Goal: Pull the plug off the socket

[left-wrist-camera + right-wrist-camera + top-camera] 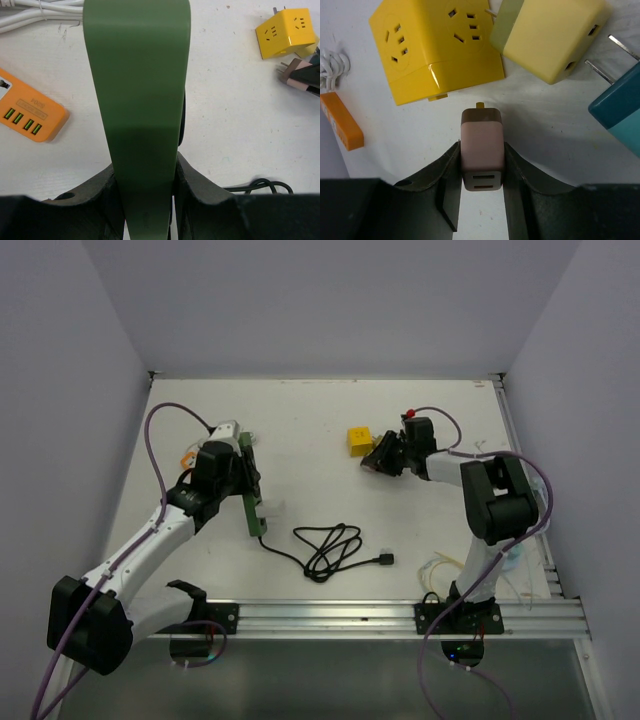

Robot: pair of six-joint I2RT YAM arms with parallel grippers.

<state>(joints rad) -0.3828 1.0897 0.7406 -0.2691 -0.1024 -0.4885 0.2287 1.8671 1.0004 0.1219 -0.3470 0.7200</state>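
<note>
The yellow cube socket (435, 45) lies on the white table, also seen in the top view (358, 440) and the left wrist view (287, 32). My right gripper (481, 150) is opening around the pink plug (481, 145). The plug's brass prong tip shows, and a small gap separates it from the cube. In the top view the right gripper (380, 458) sits just right of the cube. My left gripper (145, 170) is shut on a green power strip (137, 100), which it holds at the table's left (252, 502).
A cream adapter (550, 35) and a teal adapter (620, 110) lie right of the cube. An orange USB strip (30, 112) and white cords (40, 12) lie on the left. A coiled black cable (330, 548) trails from the green strip.
</note>
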